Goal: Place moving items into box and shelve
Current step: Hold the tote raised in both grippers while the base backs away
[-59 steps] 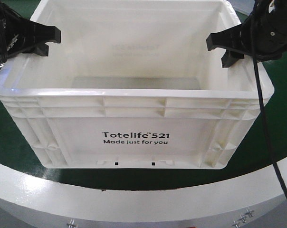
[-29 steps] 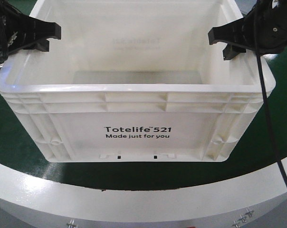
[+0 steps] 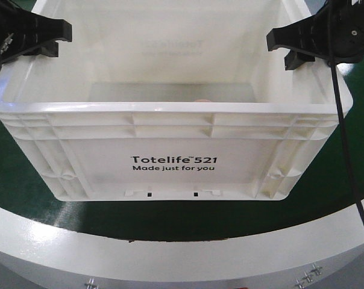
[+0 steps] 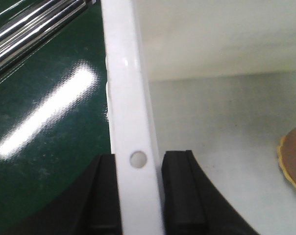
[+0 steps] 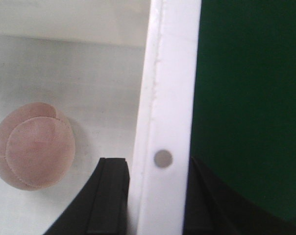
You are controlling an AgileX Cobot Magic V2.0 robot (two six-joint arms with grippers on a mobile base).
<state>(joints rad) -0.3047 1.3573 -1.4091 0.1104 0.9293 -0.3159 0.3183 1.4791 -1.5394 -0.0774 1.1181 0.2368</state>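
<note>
Pinkish ball (image 5: pixel 33 145) on the floor of the box (image 3: pixel 170 150), well in from the wall gripped by the right claw (image 5: pixel 158 171). Well below that claw's inner finger, not touching it. Stitched seam curving across the ball's top.

Tan round thing (image 4: pixel 294 161) with a wavy edge, cut off at the side of the left wrist view. Also on the box floor, well apart from the left claw (image 4: pixel 138 169). Too little showing to tell which ball.

Box white, ribbed under the rim, upright and open-topped, printed "Totelife 521 Made just for you" on the near wall. Set over a green table (image 3: pixel 25 192) with a white border (image 3: pixel 170 259).

Left claw clenched on the left rim, one black finger outside and one inside, both pressed against the white strip, a small round hole in the rim between them. Right claw clamped the same way on the right rim, inner finger down inside the box, outer finger over the green. Black cable (image 3: pixel 345 150) hanging past the box's right corner.
</note>
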